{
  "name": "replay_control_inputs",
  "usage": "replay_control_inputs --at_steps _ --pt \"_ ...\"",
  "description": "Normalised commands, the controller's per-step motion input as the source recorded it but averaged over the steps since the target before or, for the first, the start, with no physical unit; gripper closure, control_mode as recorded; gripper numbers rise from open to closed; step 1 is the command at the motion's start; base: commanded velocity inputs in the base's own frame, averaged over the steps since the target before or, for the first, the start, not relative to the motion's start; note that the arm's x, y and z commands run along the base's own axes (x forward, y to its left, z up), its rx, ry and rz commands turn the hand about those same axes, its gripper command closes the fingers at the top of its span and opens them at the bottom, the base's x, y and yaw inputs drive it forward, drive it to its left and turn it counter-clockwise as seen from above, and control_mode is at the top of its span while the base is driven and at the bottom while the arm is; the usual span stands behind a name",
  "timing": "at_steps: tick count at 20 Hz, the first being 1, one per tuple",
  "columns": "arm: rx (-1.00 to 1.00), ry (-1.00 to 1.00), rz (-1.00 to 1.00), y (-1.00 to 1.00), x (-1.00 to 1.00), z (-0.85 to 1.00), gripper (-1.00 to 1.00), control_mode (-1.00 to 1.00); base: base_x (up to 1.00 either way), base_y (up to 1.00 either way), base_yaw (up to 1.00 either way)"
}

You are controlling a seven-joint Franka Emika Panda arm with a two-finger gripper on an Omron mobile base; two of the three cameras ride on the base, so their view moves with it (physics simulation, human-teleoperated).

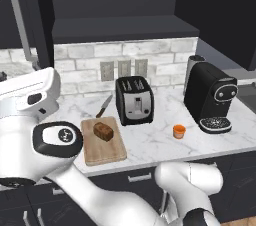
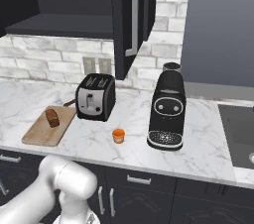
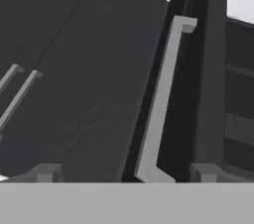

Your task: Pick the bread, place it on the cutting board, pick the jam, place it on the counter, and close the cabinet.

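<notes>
The dark-brown bread [image 1: 103, 131] [image 2: 52, 117] lies on the tan cutting board [image 1: 107, 152] [image 2: 42, 134], left of the toaster. On the marble counter [image 1: 150, 142] [image 2: 198, 141] the small orange jam [image 1: 179, 131] [image 2: 118, 135] stands to the left of the coffee machine. Above, the cabinet stands open, with one door [image 2: 119, 29] swung out toward me and another at the left [image 1: 42, 15]. In the hand view my gripper [image 3: 125, 173] is open, its fingertips [image 3: 47, 172] wide apart, facing a dark cabinet door [image 3: 99, 69]. That door's silver bar handle [image 3: 161, 99] runs up between them, some way off.
A black-and-silver toaster [image 1: 134, 100] [image 2: 95, 96] stands at the back of the counter, with a knife [image 1: 104, 106] beside the board. A black coffee machine [image 1: 212, 97] [image 2: 167, 111] is to the right. A sink [image 2: 240, 134] lies at the far right.
</notes>
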Motion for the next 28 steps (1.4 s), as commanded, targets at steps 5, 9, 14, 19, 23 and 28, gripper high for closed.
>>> replay_control_inputs --at_steps 5,9,14,19,23,28 --pt "0.0 -0.13 -0.09 0.54 0.0 -0.02 -1.0 -1.0 0.0 0.0 0.0" --pt "0.0 -0.11 -0.14 0.33 0.13 0.0 -1.0 -1.0 0.0 0.0 0.0" --pt "0.01 -0.1 -0.16 0.18 0.15 0.0 -1.0 -1.0 0.0 0.0 0.0" --pt "0.08 -0.07 -0.19 0.0 0.22 0.0 -1.0 -1.0 0.0 0.0 0.0" --pt "0.09 -0.04 -0.18 0.0 0.28 0.0 -1.0 -1.0 0.0 0.0 0.0" --pt "0.08 -0.02 -0.15 0.0 0.3 0.0 -1.0 -1.0 0.0 0.0 0.0"
